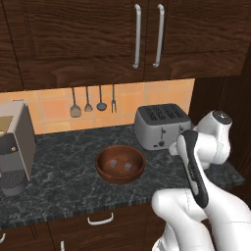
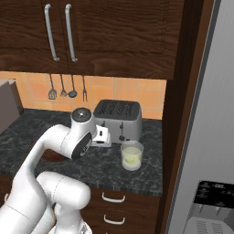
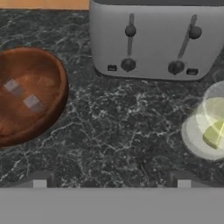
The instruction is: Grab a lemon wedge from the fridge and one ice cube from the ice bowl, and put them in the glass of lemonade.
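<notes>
No text, label or number can be read on the toaster [image 3: 157,39] or fridge [image 2: 215,137].

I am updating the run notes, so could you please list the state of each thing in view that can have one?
ice bowl: upright on the counter, two ice cubes inside.
glass of lemonade: upright, filled, lemon wedge already in it.
toaster: levers up, slots empty.
upper cabinet doors: shut.
fridge: door shut.
gripper: fingers open, holding nothing.

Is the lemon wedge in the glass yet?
Yes, in. A yellow-green lemon wedge sits inside the glass, in the pale drink; the right base view shows it too.
</notes>
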